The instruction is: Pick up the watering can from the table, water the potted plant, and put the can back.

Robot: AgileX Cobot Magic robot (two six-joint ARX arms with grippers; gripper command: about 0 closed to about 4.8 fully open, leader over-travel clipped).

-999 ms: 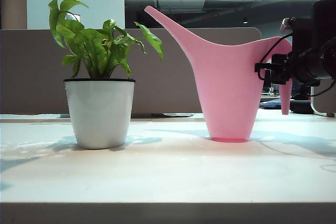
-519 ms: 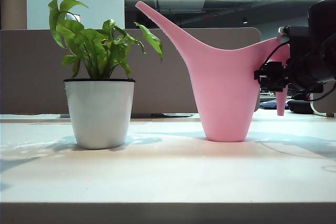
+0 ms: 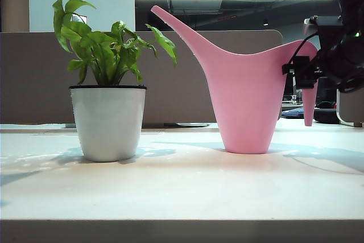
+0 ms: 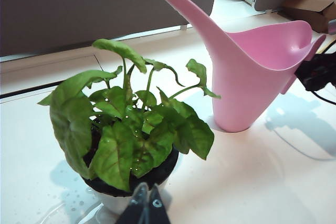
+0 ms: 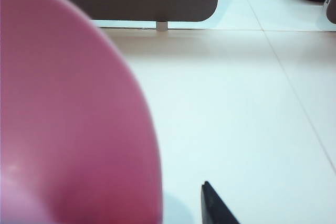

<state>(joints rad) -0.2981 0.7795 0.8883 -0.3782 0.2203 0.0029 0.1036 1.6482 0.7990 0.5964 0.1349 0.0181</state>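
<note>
off-white table [image 3: 182,192]: potted plant [image 3: 108,119] left, pink watering can [image 3: 244,98] upright right, apart.

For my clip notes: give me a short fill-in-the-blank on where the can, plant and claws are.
1. The can stands upright on the ___.
2. Its spout points toward the ___.
3. The right claw is at the can's ___.
4. The left claw sits near the pot, its fingers ___.

Missing: table; plant; handle; shut
</note>
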